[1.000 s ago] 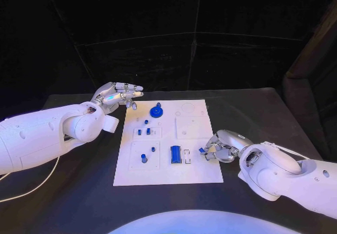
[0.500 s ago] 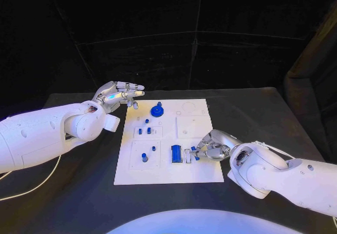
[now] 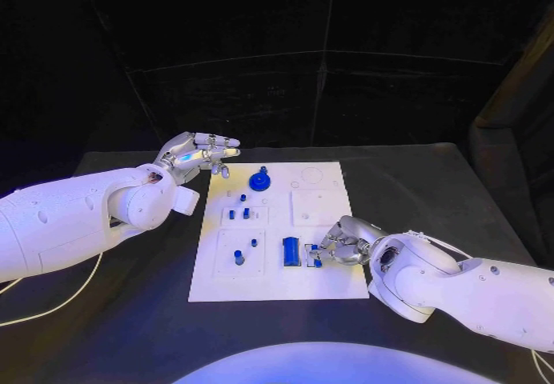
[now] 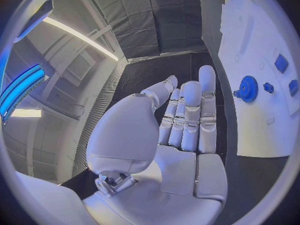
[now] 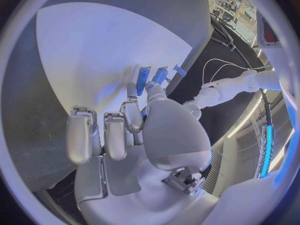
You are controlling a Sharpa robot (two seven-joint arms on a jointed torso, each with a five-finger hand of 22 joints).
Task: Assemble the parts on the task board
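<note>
A black tabletop (image 3: 427,184) under dark curtain walls carries the white task board (image 3: 318,280); on it stand a blue gear (image 3: 261,182), small blue pegs (image 3: 238,258) and a blue block (image 3: 290,252); the right hand (image 3: 339,244) is held over the board's right part, pinching a small blue part (image 3: 314,260) just beside the block; the right wrist view shows fingers (image 5: 132,116) curled near blue pieces (image 5: 143,77); the left hand (image 3: 198,152) hovers near the board's far left corner, fingers apart, holding nothing; the left wrist view shows its flat palm (image 4: 181,135) beside the gear.
</note>
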